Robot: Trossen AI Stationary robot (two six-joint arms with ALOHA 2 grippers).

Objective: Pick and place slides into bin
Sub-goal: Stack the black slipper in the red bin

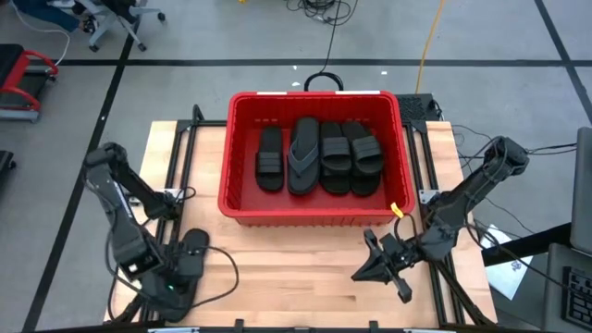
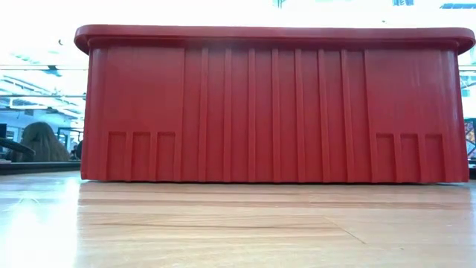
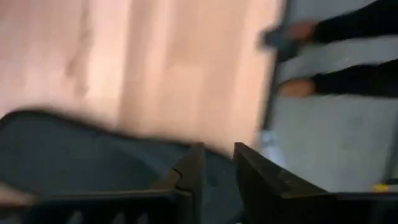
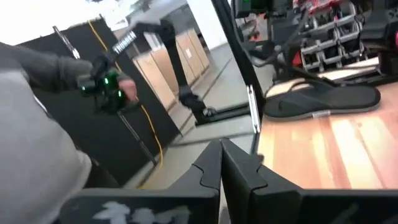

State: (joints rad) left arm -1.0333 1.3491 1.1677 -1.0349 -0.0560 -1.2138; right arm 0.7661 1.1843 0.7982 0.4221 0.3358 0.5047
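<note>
A: High view. The left hand (image 1: 190, 259) is hovering low at the near left corner of the worktop (image 1: 296, 250), over a dark flip-flop (image 1: 196, 241) that is lying there. Fingers unreadable from above.

B: And the right hand (image 1: 359, 274)?

A: It is hovering high at the near right of the worktop, in front of the bin (image 1: 314, 95) and well apart from it. The red bin is sitting at the far middle, and the slides (image 1: 335, 157) are lying in it side by side, a grey thong sandal (image 1: 303, 155) among them.

B: Low view?

A: The bin's ribbed front wall is filling the frame, standing flat on the worktop. Neither hand is showing.

B: Left wrist view?

A: The two fingers (image 3: 189, 174) are standing a narrow gap apart, right over the flip-flop. Blurred, so I cannot tell whether they are touching it.

B: Right wrist view?

A: Fingers pressed together, gripping nothing. The flip-flop is lying flat on the worktop farther off.
</note>
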